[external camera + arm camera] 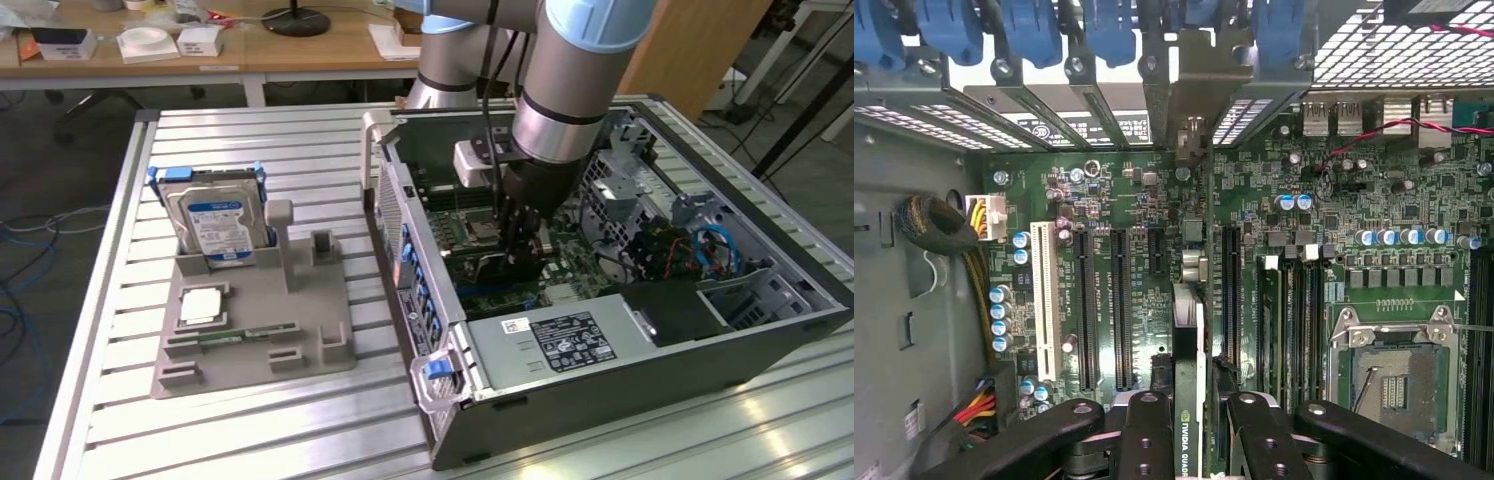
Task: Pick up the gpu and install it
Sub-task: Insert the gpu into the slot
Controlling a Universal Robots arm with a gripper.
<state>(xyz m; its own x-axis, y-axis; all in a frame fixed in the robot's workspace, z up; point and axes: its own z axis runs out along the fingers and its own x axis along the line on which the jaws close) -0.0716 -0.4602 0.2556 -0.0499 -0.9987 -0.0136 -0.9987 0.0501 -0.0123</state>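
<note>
My gripper (pixel 521 245) reaches down inside the open computer case (pixel 627 340), fingers (pixel 1146 435) clamped on the gpu (pixel 1189 340). The card stands edge-on over the motherboard (pixel 1334 230) among the long black slots; I cannot tell whether it is seated. A hard drive (pixel 218 225) stands in a grey holder (pixel 254 345) at the exterior view's left
</note>
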